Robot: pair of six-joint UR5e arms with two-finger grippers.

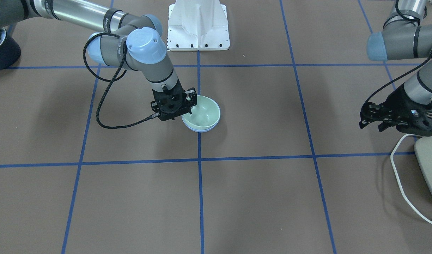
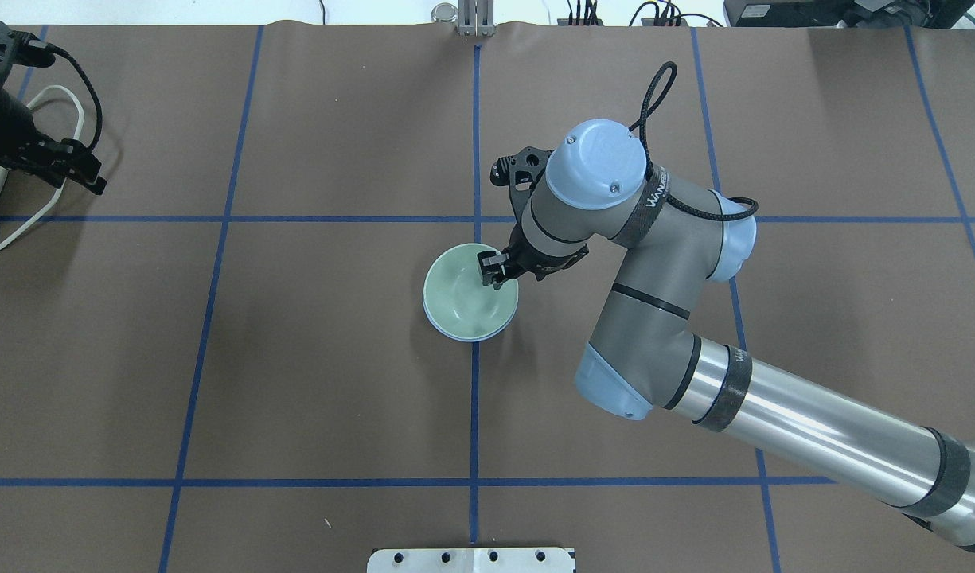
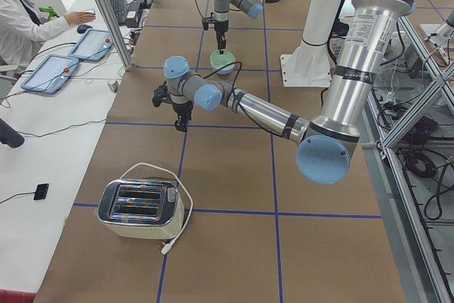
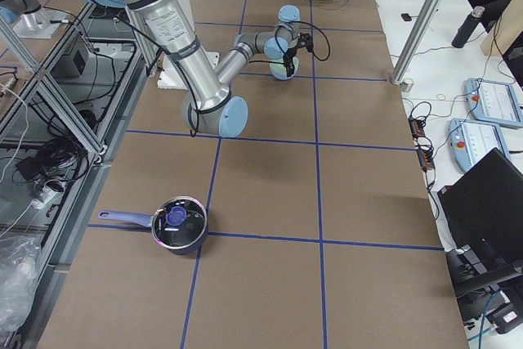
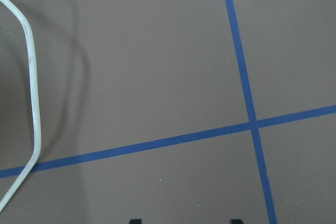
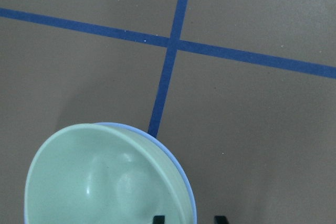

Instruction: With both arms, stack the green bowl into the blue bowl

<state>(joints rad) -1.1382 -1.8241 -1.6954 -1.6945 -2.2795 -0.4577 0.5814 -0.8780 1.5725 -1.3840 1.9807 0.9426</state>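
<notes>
Near the middle of the brown paper-covered surface (image 2: 336, 358), over one blue tape line (image 2: 475, 414), a small round pale mint-green plastic bowl (image 2: 465, 296) sits nested inside a small round periwinkle-blue plastic bowl (image 1: 200, 129) of the same size. Only a thin blue edge shows under the green rim. From where I stand, the silver-grey right arm (image 2: 662, 318) reaches down to the right side of the stack. The right arm's jaws are parted and straddle the rim, one fingertip inside the green bowl and one outside, neither pressing on it. Well apart, towards the surface's end, the silver-grey left arm (image 1: 422, 86) hangs above bare paper. The left arm's jaws are spread with nothing between them. A chrome-and-cream toaster (image 3: 138, 207) stands just beside it, its white cable (image 5: 32, 77) looping nearby.
</notes>
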